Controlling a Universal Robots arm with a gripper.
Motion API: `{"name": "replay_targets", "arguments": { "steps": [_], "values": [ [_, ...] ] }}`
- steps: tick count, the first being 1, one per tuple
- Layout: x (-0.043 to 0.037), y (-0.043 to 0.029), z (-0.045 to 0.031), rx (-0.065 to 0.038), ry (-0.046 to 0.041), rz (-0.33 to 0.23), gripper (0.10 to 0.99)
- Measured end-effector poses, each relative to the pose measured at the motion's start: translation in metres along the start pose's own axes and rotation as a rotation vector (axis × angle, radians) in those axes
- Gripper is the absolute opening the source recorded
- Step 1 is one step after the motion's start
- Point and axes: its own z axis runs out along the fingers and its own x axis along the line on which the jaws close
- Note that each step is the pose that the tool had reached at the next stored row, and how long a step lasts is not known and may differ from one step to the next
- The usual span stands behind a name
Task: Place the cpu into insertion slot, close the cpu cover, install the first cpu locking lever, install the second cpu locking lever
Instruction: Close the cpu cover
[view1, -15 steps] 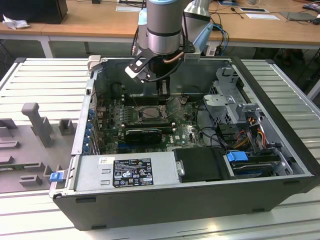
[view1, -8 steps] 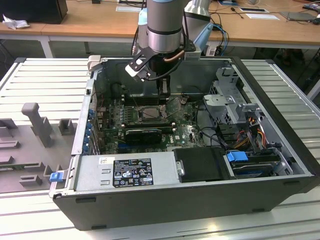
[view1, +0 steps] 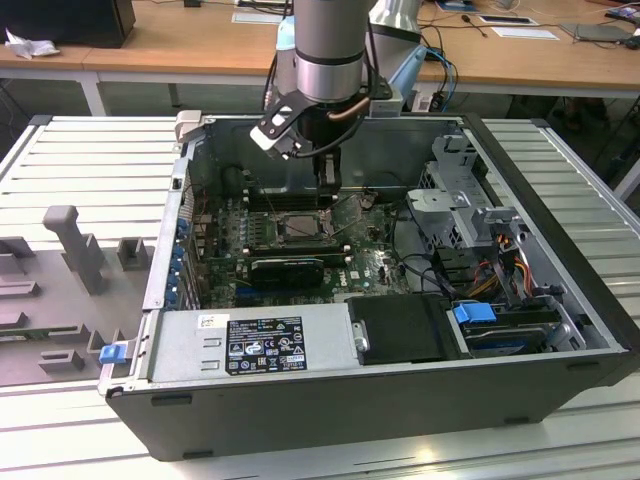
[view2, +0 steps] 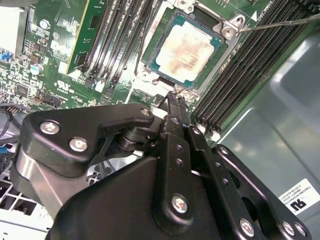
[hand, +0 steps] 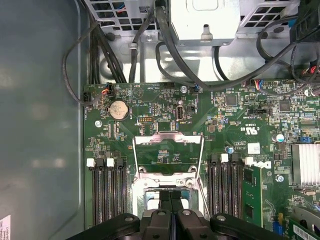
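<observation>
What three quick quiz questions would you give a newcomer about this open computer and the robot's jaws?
1. True or false: the cpu already lies in the insertion slot.
2. In the first wrist view, the cpu cover is: A) shut flat over the chip; B) swung up, with the green motherboard showing through its window; C) missing altogether.
3. Are the jaws of the gripper open or shut?
Key: 1 true; 2 B; 3 shut.

Silver-beige cpu (view2: 189, 46) seated flat in insertion slot (view2: 199, 10); grey cpu cover (hand: 167, 139) swung open.
</observation>
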Motion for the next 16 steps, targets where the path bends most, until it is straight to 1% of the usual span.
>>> {"name": "replay_targets", "arguments": {
  "steps": [11,16],
  "values": [
    [0.0001,0.0003,-0.0040,0.000,0.0000,0.000,0.106],
    [0.0002,0.0006,-0.0077,0.000,0.0000,0.000,0.106]
  ]
}}
